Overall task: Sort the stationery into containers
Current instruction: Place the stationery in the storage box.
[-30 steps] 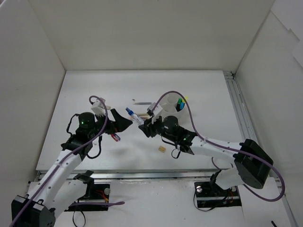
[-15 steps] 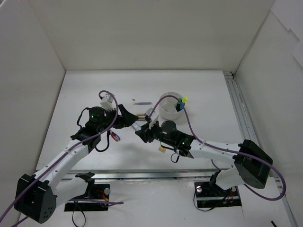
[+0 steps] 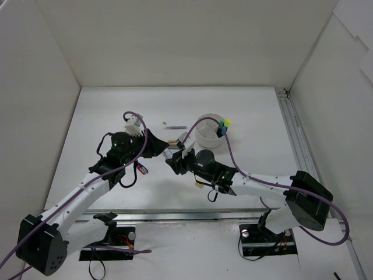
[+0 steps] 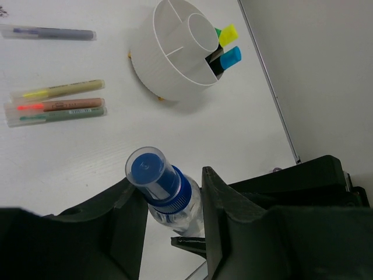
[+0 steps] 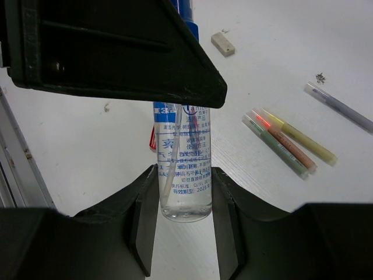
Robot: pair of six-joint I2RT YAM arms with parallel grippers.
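Round white organizer (image 4: 157,79) stands on the table (image 3: 105,105), highlighters (image 4: 231,57) in one compartment. Near it, the right gripper (image 5: 183,192) clamps the body of the clear blue-capped bottle (image 5: 185,169). The left gripper (image 4: 172,204) pinches its cap end, hiding its top from the right wrist. Pastel highlighters (image 4: 58,105) and a beige eraser (image 5: 223,44) lie beyond.

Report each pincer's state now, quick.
Left pincer: closed on the clear bottle, at its blue cap.
Right pincer: closed on the same bottle's body.
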